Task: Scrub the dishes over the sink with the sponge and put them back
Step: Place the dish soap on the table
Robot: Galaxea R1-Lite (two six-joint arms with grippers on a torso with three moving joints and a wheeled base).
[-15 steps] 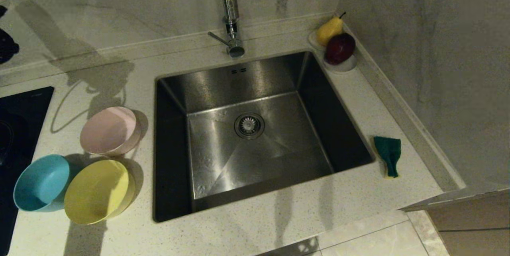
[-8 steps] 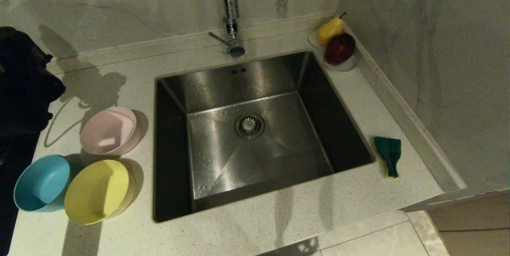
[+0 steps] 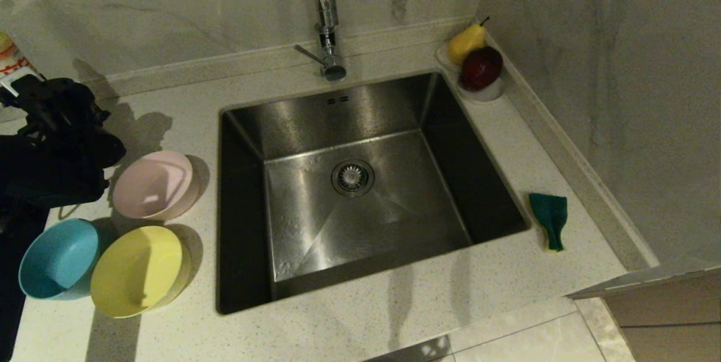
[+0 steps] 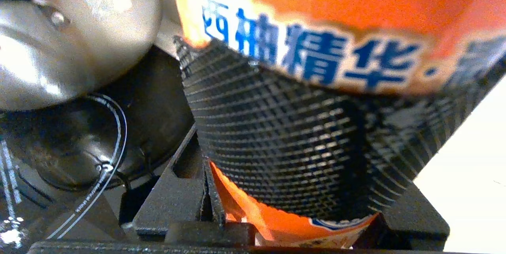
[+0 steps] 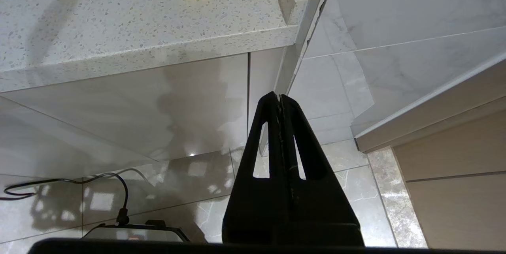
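Here the left end effector [image 4: 300, 135] clamps an orange bottle [image 4: 355, 21]; the right end effector [image 5: 280, 98] is closed, empty.

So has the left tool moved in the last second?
Yes. The left tool came in from the left edge, toward the pink bowl.
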